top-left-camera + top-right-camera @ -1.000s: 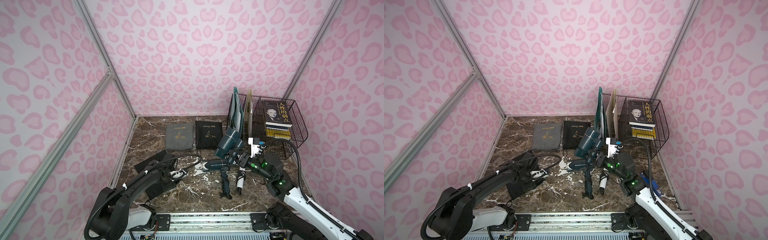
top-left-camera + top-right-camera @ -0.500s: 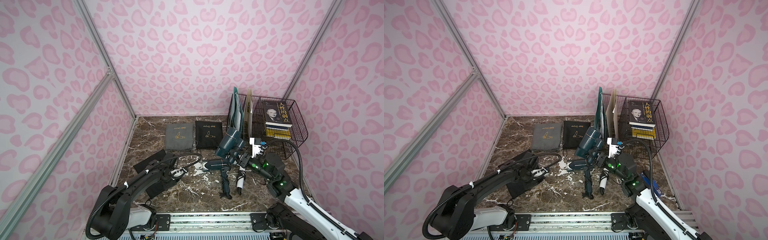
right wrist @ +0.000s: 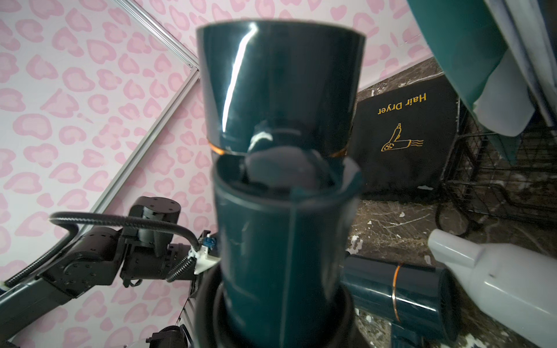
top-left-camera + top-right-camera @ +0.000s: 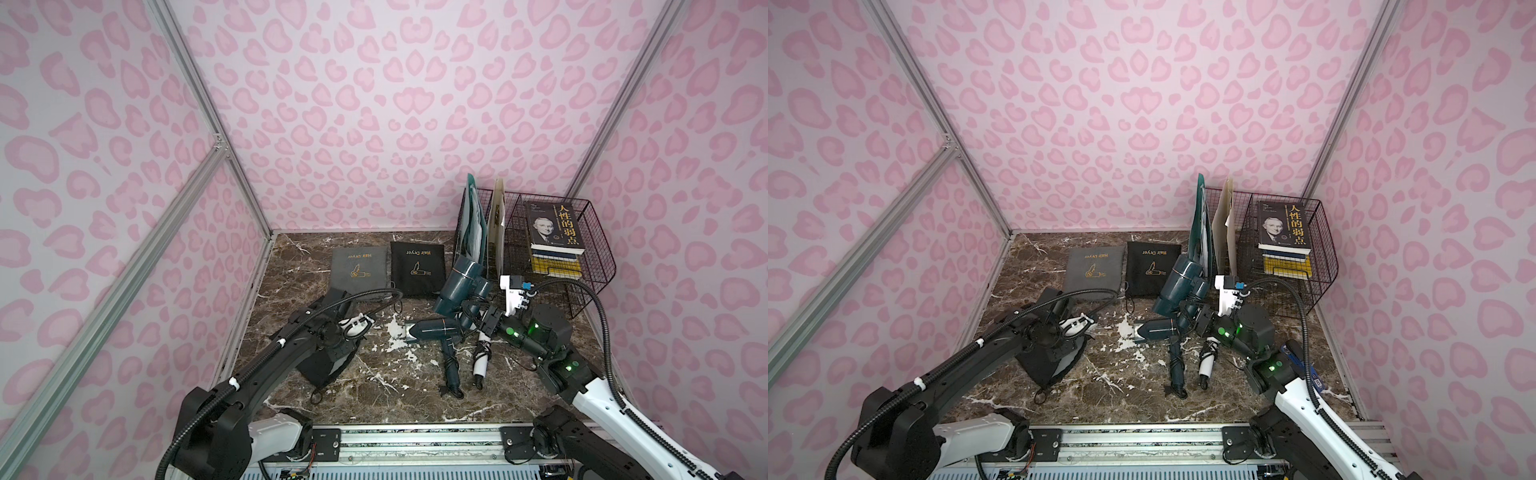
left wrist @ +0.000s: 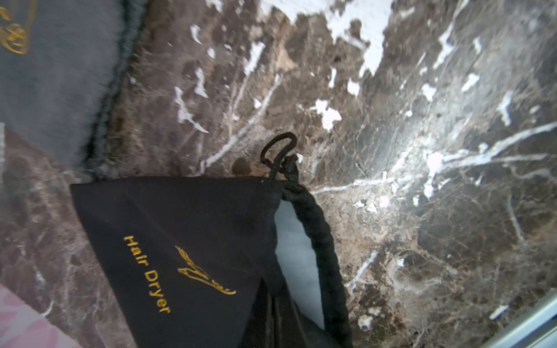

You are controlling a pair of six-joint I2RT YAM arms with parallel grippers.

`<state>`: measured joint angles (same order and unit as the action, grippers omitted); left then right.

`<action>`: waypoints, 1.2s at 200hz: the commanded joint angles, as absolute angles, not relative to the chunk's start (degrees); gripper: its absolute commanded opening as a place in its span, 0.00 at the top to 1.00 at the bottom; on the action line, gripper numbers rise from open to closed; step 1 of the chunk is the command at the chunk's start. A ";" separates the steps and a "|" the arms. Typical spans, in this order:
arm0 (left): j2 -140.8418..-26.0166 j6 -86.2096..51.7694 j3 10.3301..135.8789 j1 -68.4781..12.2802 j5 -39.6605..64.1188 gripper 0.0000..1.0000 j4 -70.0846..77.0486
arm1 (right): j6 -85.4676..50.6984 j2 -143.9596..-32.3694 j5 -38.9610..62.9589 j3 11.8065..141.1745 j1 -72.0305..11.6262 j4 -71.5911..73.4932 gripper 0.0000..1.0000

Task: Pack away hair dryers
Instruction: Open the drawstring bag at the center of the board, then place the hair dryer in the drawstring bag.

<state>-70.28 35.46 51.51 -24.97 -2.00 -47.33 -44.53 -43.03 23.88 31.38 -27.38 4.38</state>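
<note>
"Firstly, the left gripper (image 4: 334, 355): condition?"

"Jaws together, nipped on the near black pouch (image 5: 180, 241). Its fabric runs up into them. The mouth gapes just beside them with pale lining showing. The drawstring loop lies beyond on the marble tabletop (image 5: 422, 211). The left wrist view is somewhat blurred."

"And the right gripper (image 4: 482, 322)?"

"Clamped on the handle of the held teal dryer (image 4: 457, 286). In both top views the barrel stands tilted above the jaws, clear of the tabletop. The right wrist view confirms the handle rising straight out of the jaws."

"Other dryers?"

"Two, both lying on the marble. The second teal dryer (image 4: 436, 330) lies just below the right jaws, barrel pointing towards the left gripper, corded handle trailing away. The white dryer (image 4: 479, 366) lies just beside it, partly under the right gripper. Whether they touch I cannot tell."

"Remaining pouches?"

"A grey pouch (image 4: 357, 270) and a far black pouch (image 4: 417, 270), flat and side by side, beyond both sets of jaws. The far black pouch lies near the held dryer's barrel."

"Anything else?"

"A wire basket (image 4: 598, 282) beyond the right jaws, holding a book (image 4: 552, 226) on a stack. Upright folders (image 4: 473, 220) stand at the side nearer the left gripper."
</note>
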 commanded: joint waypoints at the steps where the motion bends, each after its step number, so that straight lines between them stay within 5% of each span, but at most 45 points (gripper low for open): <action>1: -70.28 32.43 56.79 -24.97 -2.40 0.98 -53.49 | -41.53 -43.50 25.52 33.29 -27.60 3.48 1.00; 30: -73.15 29.48 65.45 -24.97 -1.14 0.98 -59.03 | -38.74 -45.43 26.13 37.54 -30.83 -1.52 1.00; 93: -78.18 23.78 78.64 -24.96 3.73 0.98 -64.47 | -34.22 -55.66 18.78 46.35 -52.17 -11.38 1.00; 240: -77.83 19.54 81.10 -24.96 10.41 0.98 -65.35 | -37.46 -71.55 17.23 52.35 -65.17 -7.76 1.00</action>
